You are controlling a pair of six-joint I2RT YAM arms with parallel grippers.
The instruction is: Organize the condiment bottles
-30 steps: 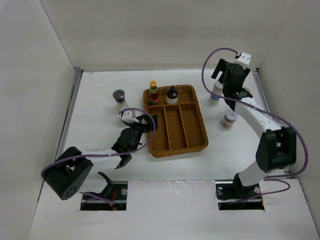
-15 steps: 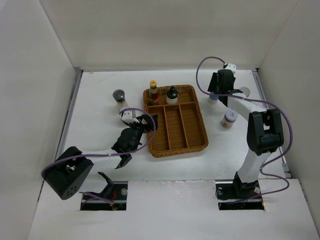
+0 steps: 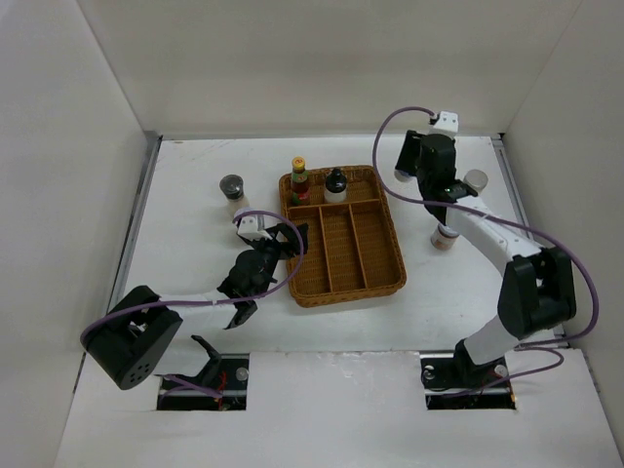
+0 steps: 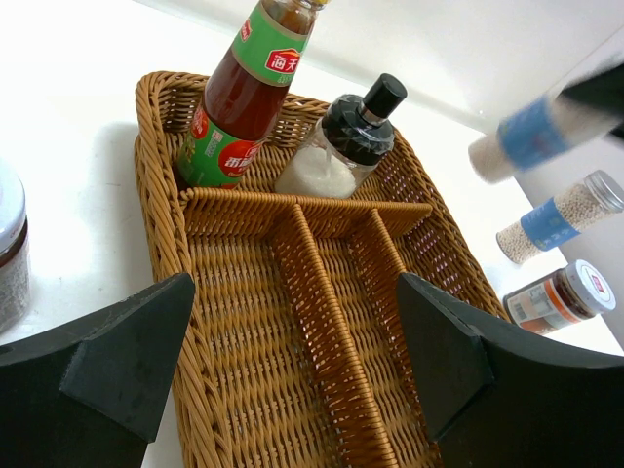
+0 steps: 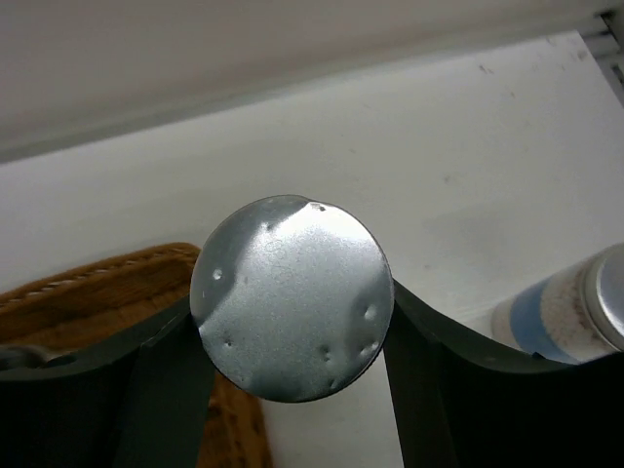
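Right wrist: your right gripper clasps one silver-capped bottle.
One blue-banded bottle at its right, wicker tray left; left gripper wide, two beyond: sauce bottle, shaker.

wicker tray is showing brown weave. sauce bottle is wearing dark red, green-and-red label. shaker is carrying black cap over white contents. blue-banded cylinder is showing white body, dimpled silver lid.
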